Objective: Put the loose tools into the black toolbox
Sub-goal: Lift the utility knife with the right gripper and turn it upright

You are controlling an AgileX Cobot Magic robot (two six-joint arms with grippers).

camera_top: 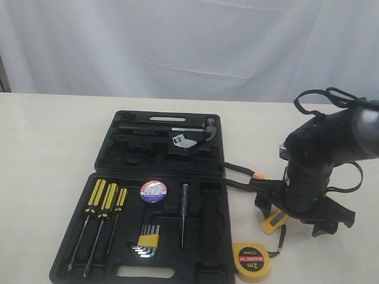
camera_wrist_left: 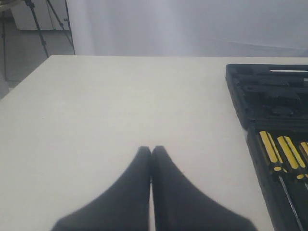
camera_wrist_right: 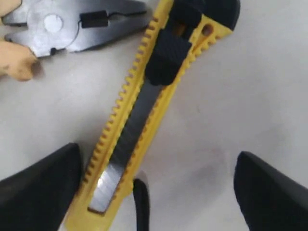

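The black toolbox (camera_top: 204,154) lies open on the table, and the black tape roll (camera_top: 154,191) with its white-blue-red label sits in its lower half. The round yellow tape measure (camera_top: 251,261) rests on the table by the box's near right corner. My right gripper (camera_top: 296,220) hangs low over the yellow-black utility knife (camera_top: 274,223) (camera_wrist_right: 139,120). It is open (camera_wrist_right: 159,192), with the knife's end on the table between its fingers, close to one finger (camera_wrist_right: 43,187). The pliers (camera_wrist_right: 72,24) lie just beyond, their handles (camera_top: 243,173) reaching towards the box. My left gripper (camera_wrist_left: 151,150) is shut and holds nothing.
Three yellow-black screwdrivers (camera_top: 103,204) (camera_wrist_left: 279,154), hex keys in a yellow holder (camera_top: 148,241) and a slim tester screwdriver (camera_top: 184,213) sit in the box's lower tray. A metal wrench (camera_top: 183,141) is in the lid half. A white curtain backs the table.
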